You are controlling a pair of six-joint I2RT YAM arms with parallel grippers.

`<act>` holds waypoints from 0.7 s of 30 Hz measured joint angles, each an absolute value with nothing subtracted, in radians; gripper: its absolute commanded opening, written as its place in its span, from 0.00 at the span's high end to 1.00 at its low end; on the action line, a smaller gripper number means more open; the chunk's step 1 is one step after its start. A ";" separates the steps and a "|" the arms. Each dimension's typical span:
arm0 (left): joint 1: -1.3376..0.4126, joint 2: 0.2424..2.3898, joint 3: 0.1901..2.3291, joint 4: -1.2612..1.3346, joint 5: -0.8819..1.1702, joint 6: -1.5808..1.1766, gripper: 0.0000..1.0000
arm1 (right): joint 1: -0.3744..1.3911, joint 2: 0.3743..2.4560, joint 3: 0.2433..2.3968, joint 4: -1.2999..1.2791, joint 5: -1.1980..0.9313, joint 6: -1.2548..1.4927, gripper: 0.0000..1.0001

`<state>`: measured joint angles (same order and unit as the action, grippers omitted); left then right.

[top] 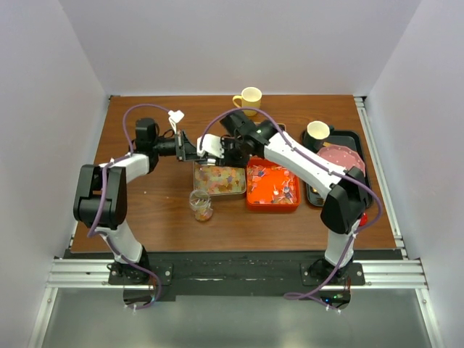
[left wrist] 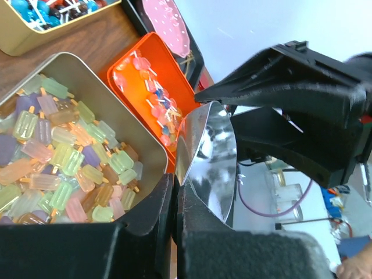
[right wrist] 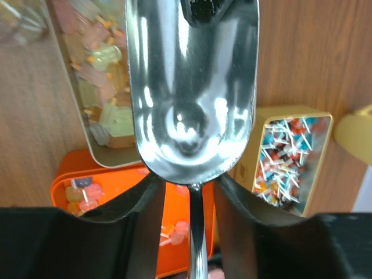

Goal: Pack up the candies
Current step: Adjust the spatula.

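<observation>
While your top view blurs it, left wrist shows left claw (left wrist: 174, 189) clamped on scoop (left wrist: 209, 157); right claw (right wrist: 189, 180) apart, arms (top: 304, 161) reaching inward.

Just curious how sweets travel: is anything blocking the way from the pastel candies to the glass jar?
Nothing visible does: the glass jar stands right by the near corner of the silver tin holding the pastel candies.
</observation>
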<state>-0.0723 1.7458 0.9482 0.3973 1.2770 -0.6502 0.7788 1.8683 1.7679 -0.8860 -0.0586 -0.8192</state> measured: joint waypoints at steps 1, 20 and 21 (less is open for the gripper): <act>-0.072 1.750 0.948 0.411 1.284 -0.664 1.00 | 0.766 1.867 1.767 -0.885 -0.101 -0.806 0.49; -0.072 1.779 0.948 0.471 1.347 -0.716 1.00 | 0.572 1.776 1.732 -0.870 -0.640 -0.752 0.62; -0.072 1.779 0.948 0.471 1.348 -0.716 1.00 | 0.572 1.781 1.734 -0.876 -0.646 -0.757 0.61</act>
